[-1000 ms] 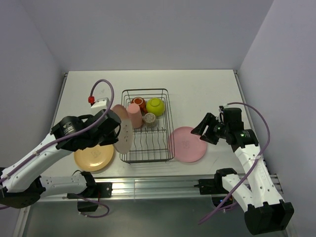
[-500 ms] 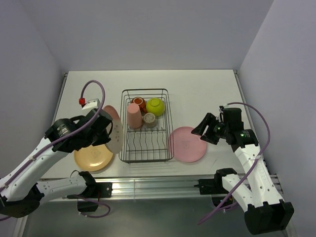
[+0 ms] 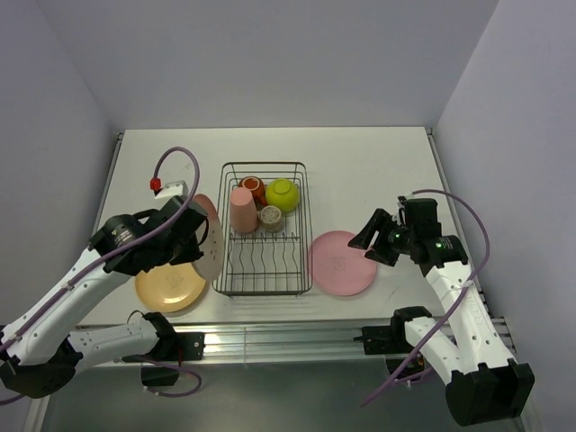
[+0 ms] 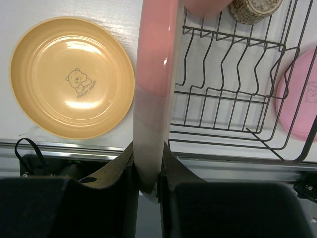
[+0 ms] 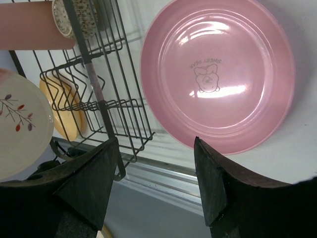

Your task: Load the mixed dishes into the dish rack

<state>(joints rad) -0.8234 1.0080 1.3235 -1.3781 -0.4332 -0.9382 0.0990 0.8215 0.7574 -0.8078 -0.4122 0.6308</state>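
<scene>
- The rack [image 3: 265,265] is seen at the middle of the surface [image 3: 360,171], its long side running near to far.
- 4 dishes are held in the rack's far half: the tumbler [image 3: 243,210] at the left, the cup [image 3: 253,189] at the far left, the green bowl [image 3: 283,193] at the far right, and the tan bowl [image 3: 271,218] just near of the green bowl.
- The rack's near half, with its upright prongs, is bare.
- The left claw [image 4: 148,168] is closed on the rim of the pink-and-cream plate [image 4: 156,74]. The plate is held on edge, lifted off the surface, just beside the rack's left wall. Whether plate and wire touch cannot be told.
- The yellow plate [image 3: 171,286] lies flat on the surface, left of the rack's near corner, partly under the left arm.
- The pink plate [image 3: 342,263] lies flat, just right of the rack's near half.
- The right claw [image 5: 154,148] is held wide open with nothing in it, above the pink plate's right part and pointed left towards it.
</scene>
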